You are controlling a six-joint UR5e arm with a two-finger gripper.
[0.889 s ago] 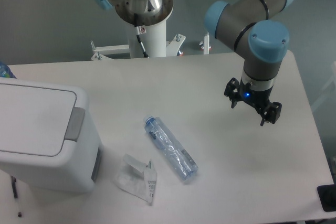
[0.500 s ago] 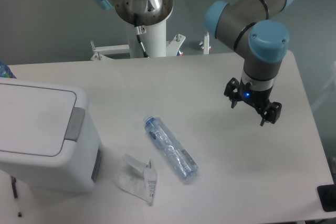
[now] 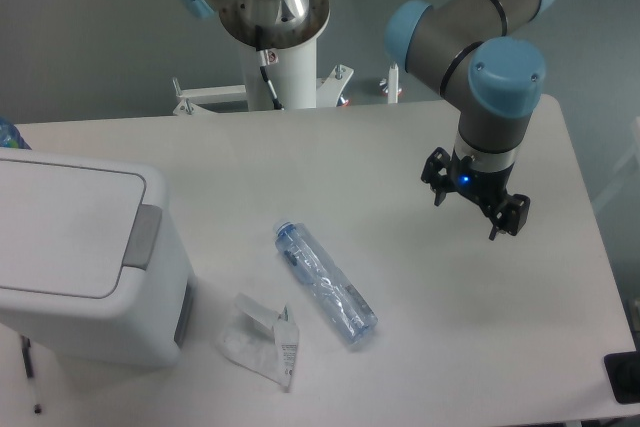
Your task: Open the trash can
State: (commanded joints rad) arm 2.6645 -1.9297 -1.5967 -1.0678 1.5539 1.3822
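A white table (image 3: 400,347) stands before a plain grey wall (image 3: 80,37).

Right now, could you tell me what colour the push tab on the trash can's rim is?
Grey: the push tab shows clearly against the white trash can in the fixed camera view.

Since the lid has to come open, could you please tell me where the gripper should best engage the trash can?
Probably at the grey push tab on the right rim of the trash can, coming down from above: the flat lid lies closed and shows no handle. The gripper hangs open, far right.
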